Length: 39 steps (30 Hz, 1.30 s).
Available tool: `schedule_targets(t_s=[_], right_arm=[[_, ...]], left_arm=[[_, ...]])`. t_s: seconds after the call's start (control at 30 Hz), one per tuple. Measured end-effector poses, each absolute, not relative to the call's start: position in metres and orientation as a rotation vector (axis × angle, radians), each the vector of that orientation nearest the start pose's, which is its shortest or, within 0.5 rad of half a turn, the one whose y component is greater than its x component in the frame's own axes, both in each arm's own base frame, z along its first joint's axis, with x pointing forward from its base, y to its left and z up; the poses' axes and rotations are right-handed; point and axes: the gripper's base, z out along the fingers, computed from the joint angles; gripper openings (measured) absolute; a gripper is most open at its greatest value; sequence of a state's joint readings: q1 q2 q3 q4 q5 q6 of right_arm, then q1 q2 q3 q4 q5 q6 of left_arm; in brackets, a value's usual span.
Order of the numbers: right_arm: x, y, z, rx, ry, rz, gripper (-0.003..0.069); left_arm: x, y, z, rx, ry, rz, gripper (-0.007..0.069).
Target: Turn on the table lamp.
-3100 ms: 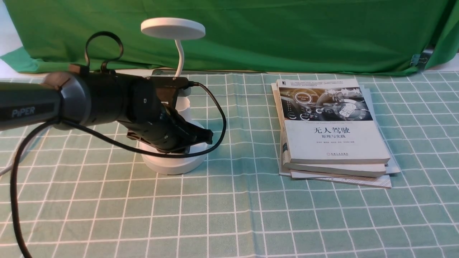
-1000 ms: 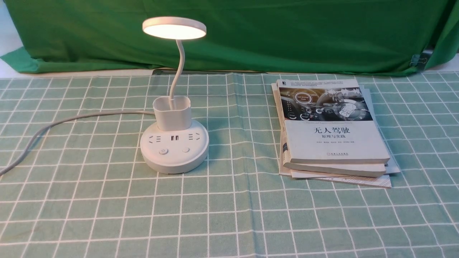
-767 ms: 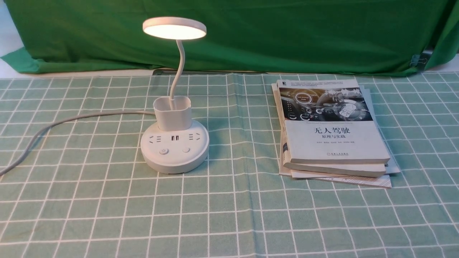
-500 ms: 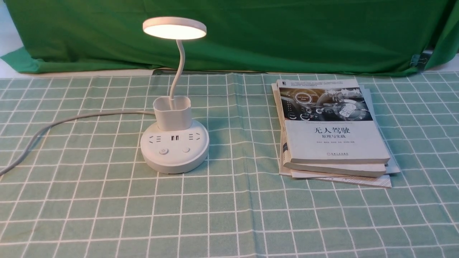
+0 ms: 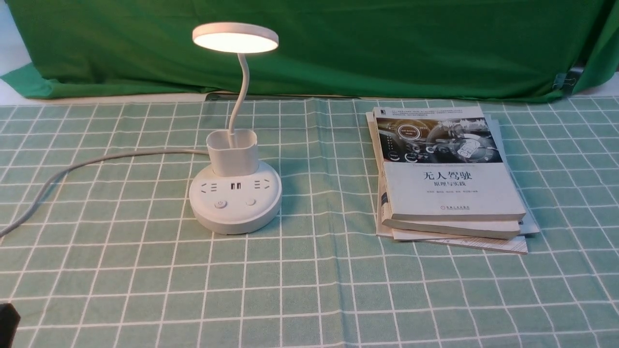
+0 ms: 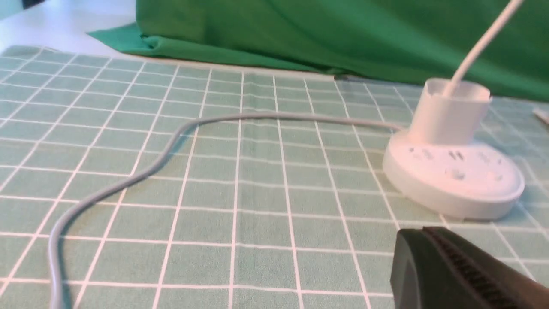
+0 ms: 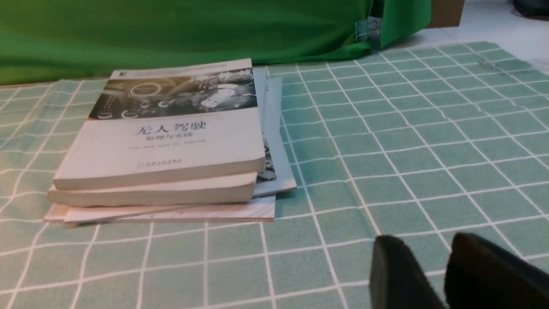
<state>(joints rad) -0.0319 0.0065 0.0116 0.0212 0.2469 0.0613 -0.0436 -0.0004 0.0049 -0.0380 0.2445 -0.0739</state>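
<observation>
Basically, the lamp is lit: table lamp (image 5: 235,217) stands upright on the checked cloth (image 5: 309,290), on the robot's left side, disc head (image 5: 235,37) glowing warm on its underside. Head sits above the base on the gooseneck (image 5: 243,82), so light falls down over the cup holder (image 5: 234,162) and the cloth. Wide round base sits flat, which should keep the thing steady under a button push. Power button (image 5: 220,204) and second button (image 5: 251,202) are on the near part of the base, in front of the sockets, so a fingertip can get at them without fouling the neck. Cable (image 5: 121,154) leads off toward the left, out of the reach path from the front. Left gripper (image 6: 422,231) is near the cloth's front-left, apart from the lamp, fingers pressed together with nothing between them; that makes one compact poking tip. Right gripper (image 7: 429,240) has its fingers a little apart, holding nothing, though they're blurred. Book stack (image 5: 454,193) is well apart on the right, no obstacle. Job looks done; I'd leave the buttons alone, since another press might switch it off or change the light.
</observation>
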Motion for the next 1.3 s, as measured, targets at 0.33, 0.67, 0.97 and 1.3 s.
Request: schedule_targets(t_s=[0.33,0.67,0.97,1.3], right_arm=[[0.056,-0.0013,0.1865,0.096,1.747,0.041,0.024],[0.056,-0.0013,0.1865,0.096,1.747,0.041,0.0239],[0.056,-0.0013,0.1865,0.096,1.747,0.041,0.0239],[0.056,-0.0013,0.1865,0.096,1.747,0.041,0.0239]], left_arm=[[0.0553,-0.0038,0.1903,-0.026,1.723,-0.11,0.002],[0.0554,-0.0037,0.191,-0.026,1.715,-0.109,0.0021],[0.0554,-0.0037,0.191,-0.026,1.715,-0.109,0.0021],[0.0554,-0.0037,0.191,-0.026,1.715,-0.109,0.0021]])
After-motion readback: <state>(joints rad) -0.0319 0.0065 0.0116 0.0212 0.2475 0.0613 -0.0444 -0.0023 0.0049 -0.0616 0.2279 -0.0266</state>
